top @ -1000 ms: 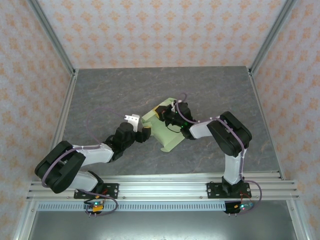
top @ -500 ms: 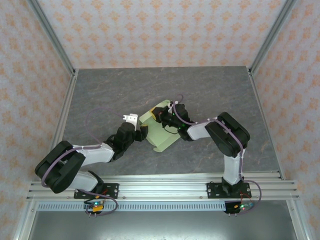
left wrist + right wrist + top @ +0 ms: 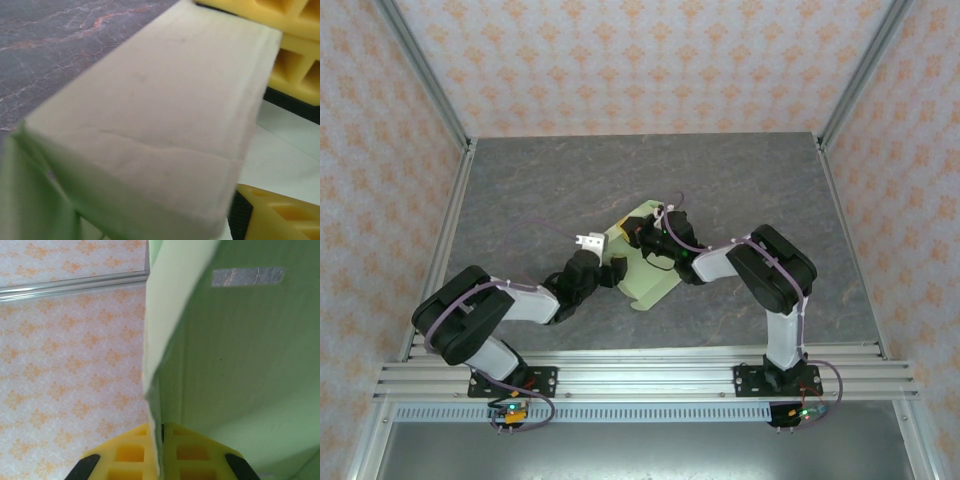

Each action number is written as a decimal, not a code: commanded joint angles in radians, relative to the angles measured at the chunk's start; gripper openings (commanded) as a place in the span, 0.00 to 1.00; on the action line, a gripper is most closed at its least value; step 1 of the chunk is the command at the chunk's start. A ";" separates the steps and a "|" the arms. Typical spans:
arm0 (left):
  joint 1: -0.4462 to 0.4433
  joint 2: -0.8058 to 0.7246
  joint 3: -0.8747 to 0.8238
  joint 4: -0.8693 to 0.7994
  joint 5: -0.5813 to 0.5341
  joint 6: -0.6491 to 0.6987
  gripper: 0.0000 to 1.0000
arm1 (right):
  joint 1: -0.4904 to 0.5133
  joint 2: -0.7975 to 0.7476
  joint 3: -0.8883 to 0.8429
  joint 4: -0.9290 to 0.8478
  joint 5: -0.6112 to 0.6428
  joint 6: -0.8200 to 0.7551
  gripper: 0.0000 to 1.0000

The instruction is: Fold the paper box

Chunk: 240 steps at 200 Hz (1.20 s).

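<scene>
Paper box rests partly folded on the table. At its far side the right gripper is pinched tight on a raised flap. At its near-left edge the left gripper stands spread wide, a panel just before it.

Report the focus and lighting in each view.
Top external: soft, even light with faint shadows, and everything is sharp, including the paper box. Left wrist: the box's flap sits too close to the lens and is badly blurred, while the table behind it is clearer. Right wrist: the card near the yellow fingers is soft, and the wallpaper is sharper.
</scene>
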<state>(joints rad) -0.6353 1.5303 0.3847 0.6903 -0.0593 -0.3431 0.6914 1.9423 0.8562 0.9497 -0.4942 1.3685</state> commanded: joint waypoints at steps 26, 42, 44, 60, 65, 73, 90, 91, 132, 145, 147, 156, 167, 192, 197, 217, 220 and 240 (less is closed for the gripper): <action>-0.001 0.005 0.039 0.017 -0.040 0.009 0.70 | 0.007 0.013 -0.041 0.040 0.012 0.018 0.08; -0.002 0.013 0.042 0.022 -0.028 -0.005 0.70 | 0.005 0.016 -0.046 0.045 0.013 0.024 0.08; -0.001 0.014 0.042 0.022 -0.024 -0.006 0.70 | 0.005 0.016 -0.047 0.048 0.015 0.024 0.08; -0.003 0.001 0.027 0.028 0.015 -0.029 0.74 | 0.005 0.016 -0.051 0.052 0.024 0.023 0.08; -0.004 -0.010 0.011 0.040 0.028 -0.038 0.75 | 0.004 0.015 -0.051 0.052 0.023 0.021 0.07; -0.006 -0.039 -0.017 0.060 0.043 -0.053 0.77 | 0.001 0.018 -0.047 0.050 0.022 0.021 0.08; -0.008 -0.132 -0.068 0.031 0.041 -0.059 0.89 | -0.001 0.013 -0.040 0.046 0.018 0.015 0.08; -0.009 -0.137 -0.070 0.025 0.040 -0.058 0.90 | -0.001 0.013 -0.040 0.046 0.017 0.014 0.08; -0.010 -0.468 -0.155 -0.172 -0.055 -0.014 1.00 | -0.001 0.015 -0.015 0.029 0.010 -0.002 0.08; -0.010 -0.562 -0.190 -0.225 -0.074 -0.003 1.00 | -0.001 0.014 -0.017 0.029 0.012 -0.003 0.08; -0.010 -0.576 -0.195 -0.234 -0.077 0.000 1.00 | -0.002 0.014 -0.016 0.030 0.012 -0.004 0.08; -0.010 -0.625 -0.219 -0.260 -0.093 0.010 0.99 | -0.002 0.013 -0.017 0.030 0.010 -0.006 0.08; -0.010 -0.680 -0.253 -0.265 -0.092 0.020 0.97 | -0.003 0.012 -0.016 0.029 0.004 -0.006 0.08; -0.010 -0.767 -0.276 -0.314 -0.105 0.035 0.97 | -0.002 0.009 -0.021 0.027 0.006 -0.007 0.08; -0.011 -0.775 -0.277 -0.320 -0.098 0.044 0.98 | -0.002 0.009 -0.022 0.029 0.006 -0.006 0.08; -0.010 -0.759 -0.279 -0.294 -0.032 0.062 0.99 | -0.003 0.004 -0.027 0.028 0.006 -0.006 0.08; -0.010 -0.752 -0.279 -0.289 -0.025 0.074 0.99 | -0.002 0.003 -0.029 0.029 0.008 -0.006 0.08; -0.010 -0.692 -0.276 -0.255 -0.050 0.091 1.00 | -0.003 -0.001 -0.035 0.032 0.017 -0.008 0.08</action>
<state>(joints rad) -0.6353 0.7849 0.1097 0.4149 -0.1051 -0.3061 0.6914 1.9427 0.8288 0.9882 -0.4934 1.3678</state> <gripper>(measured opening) 0.994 0.078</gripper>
